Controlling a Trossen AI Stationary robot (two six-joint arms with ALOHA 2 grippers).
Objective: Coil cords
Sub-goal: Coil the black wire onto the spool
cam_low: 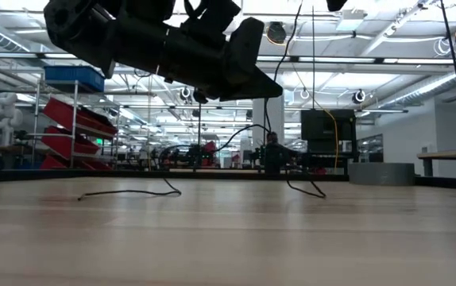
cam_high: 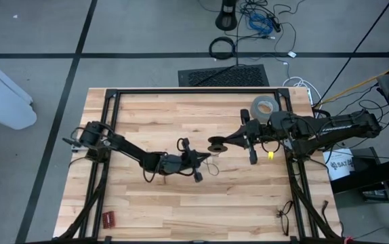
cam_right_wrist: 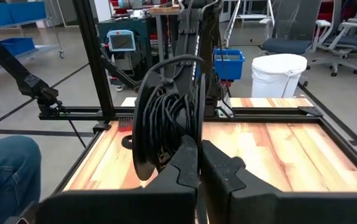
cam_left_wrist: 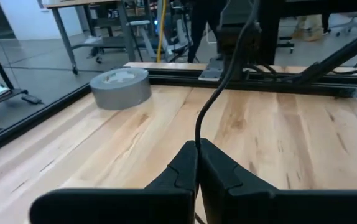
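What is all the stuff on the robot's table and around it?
cord: one, thin black, pinched in the left gripper and rising from it over the table's middle
spool: one, black, wound with black cord, at the right gripper
tape roll: one, grey, back right of the table
red thing: one, small, front left of the table
table: one, pale wood in a black frame
bin: one, white, on the floor beyond the table
left gripper: black, shut on the cord, mid-table
right gripper: black, shut, right of centre
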